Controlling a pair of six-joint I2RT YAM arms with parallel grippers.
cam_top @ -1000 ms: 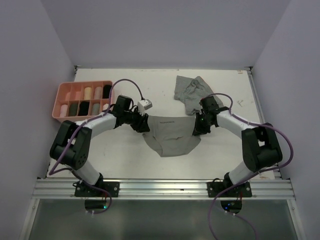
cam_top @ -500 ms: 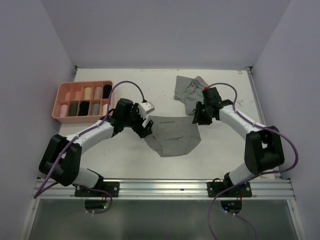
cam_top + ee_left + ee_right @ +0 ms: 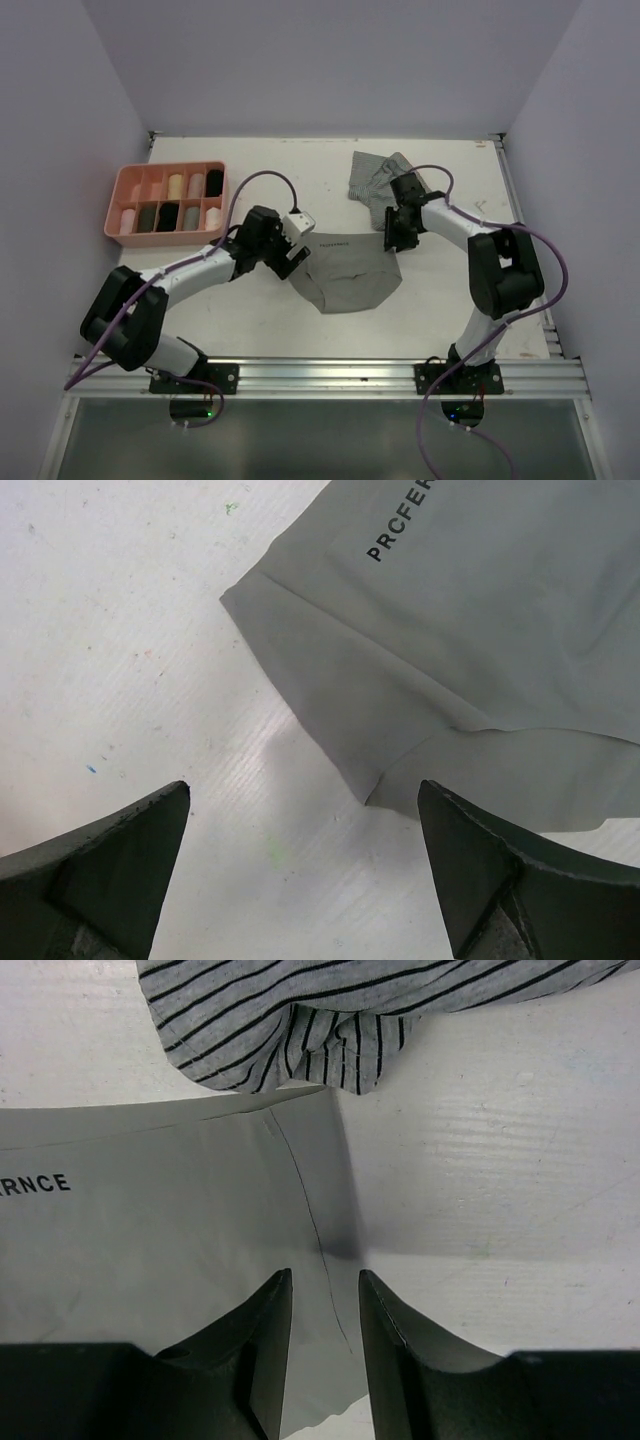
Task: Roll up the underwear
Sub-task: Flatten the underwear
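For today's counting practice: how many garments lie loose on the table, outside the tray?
2: plain grey underwear at the centre; striped underwear behind it, right. Others may hide underneath.

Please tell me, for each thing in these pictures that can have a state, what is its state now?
grey underwear: spread flat, not yet rolled.
striped underwear: crumpled, not rolled.
pink tray: rolled items in several compartments.
left gripper: wide open, empty, at the grey underwear's corner.
right gripper: jaws slightly apart, gripping nothing, over the grey underwear's edge.
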